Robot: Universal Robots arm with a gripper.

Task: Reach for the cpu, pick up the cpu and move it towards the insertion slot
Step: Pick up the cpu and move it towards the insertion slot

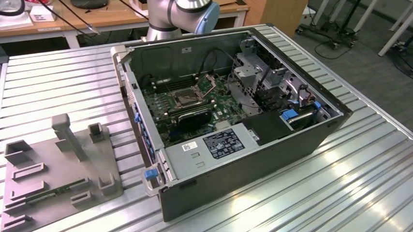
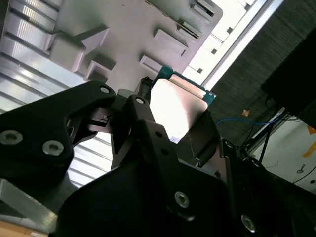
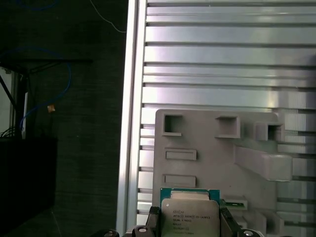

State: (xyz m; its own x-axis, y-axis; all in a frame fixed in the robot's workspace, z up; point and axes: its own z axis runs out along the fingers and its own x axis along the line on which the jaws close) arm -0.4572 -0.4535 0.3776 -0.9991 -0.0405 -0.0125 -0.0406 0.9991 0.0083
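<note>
No text I can actually read from here. The cpu (image 3: pixel 190 217) has a few lines of dark print on its pale metal face in the first wrist view, too small to make out. In the exterior view there's a black label (image 1: pixel 223 144) with white print and a small white sticker (image 1: pixel 191 146) just beside it. Both sit on the grey metal cover (image 1: pixel 193 162) inside the computer case (image 1: pixel 258 164). The characters don't resolve on either.

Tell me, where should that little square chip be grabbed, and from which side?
By two opposite thin edges, coming from the metal-face side. The cpu is flat and square, so only its edges give grip; the claw holds it this way, one finger on each side, face bare.
</note>
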